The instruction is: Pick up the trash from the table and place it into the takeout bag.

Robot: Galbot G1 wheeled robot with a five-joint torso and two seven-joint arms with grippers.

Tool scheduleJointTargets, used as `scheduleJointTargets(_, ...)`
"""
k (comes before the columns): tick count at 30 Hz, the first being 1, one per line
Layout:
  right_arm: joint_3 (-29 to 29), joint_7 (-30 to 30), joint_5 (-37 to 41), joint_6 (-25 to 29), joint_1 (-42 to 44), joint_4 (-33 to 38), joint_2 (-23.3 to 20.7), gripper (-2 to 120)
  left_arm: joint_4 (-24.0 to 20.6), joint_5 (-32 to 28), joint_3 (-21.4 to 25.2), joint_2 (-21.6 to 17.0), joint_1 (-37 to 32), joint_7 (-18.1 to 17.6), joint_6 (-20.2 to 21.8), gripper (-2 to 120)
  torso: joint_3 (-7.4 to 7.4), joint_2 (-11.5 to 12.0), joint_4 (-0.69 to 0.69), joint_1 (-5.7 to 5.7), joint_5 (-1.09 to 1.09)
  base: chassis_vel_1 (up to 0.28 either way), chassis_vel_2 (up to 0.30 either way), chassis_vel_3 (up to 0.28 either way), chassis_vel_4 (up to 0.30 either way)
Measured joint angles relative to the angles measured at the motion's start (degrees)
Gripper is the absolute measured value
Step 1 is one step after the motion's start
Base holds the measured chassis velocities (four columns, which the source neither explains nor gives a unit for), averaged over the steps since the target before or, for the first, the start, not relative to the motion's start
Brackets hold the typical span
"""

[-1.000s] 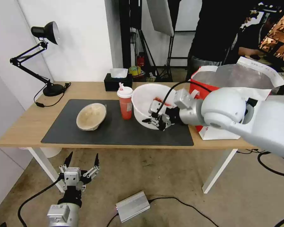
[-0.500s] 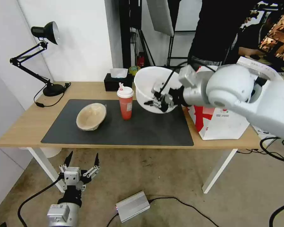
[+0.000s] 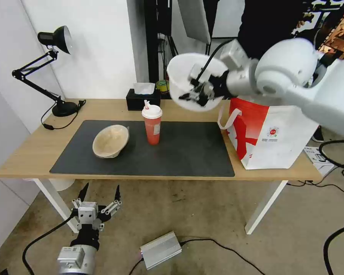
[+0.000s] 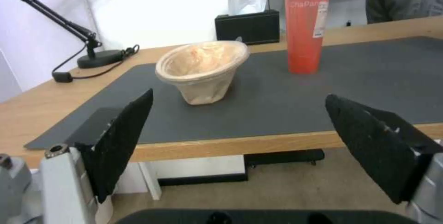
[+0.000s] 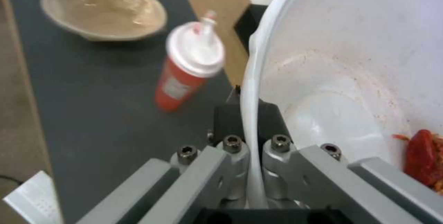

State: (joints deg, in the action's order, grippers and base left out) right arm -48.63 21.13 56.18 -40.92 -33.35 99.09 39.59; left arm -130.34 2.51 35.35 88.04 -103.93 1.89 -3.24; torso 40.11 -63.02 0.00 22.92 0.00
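Lifted off the table (image 3: 34, 152), the white bowl (image 3: 181, 76) hangs clamped by its rim in the right pincer (image 3: 198, 93); the takeout bag (image 3: 271, 133) lies below, to its right.

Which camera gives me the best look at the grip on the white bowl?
Right wrist view: the right gripper pinches the white bowl at its rim, fingers either side of the wall. Head view shows the bowl held high near the bag, the grip itself small.
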Motion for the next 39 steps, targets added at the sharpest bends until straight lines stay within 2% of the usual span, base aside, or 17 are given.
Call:
scheduleJointTargets(16, 2.6, 2.1, -4.5, 1.7, 1.6, -9.0, -2.5, 0, 0.0, -0.1, 0.0, -0.2, 0.0, 0.0, 0.0, 100, 0.0, 0.0, 0.0, 0.0, 0.0, 0.0, 0.0, 0.0, 0.0)
scheduleJointTargets(27, 4.2, 3.4, -6.7, 2.4, 3.5, -10.9, -4.8, 0, -0.1, 0.0, 0.0, -0.2, 0.0, 0.0, 0.0, 100, 0.0, 0.0, 0.01, 0.0, 0.0, 0.0, 0.0, 0.0, 0.0)
scheduleJointTargets(39, 6.0, 5.3, -9.4, 3.5, 6.5, -11.0, -10.5, 0, 0.1, 0.0, -0.1, -0.3, -0.1, 0.0, -0.1, 100, 0.0, 0.0, 0.0, 0.0, 0.01, 0.0, 0.0, 0.0, 0.0)
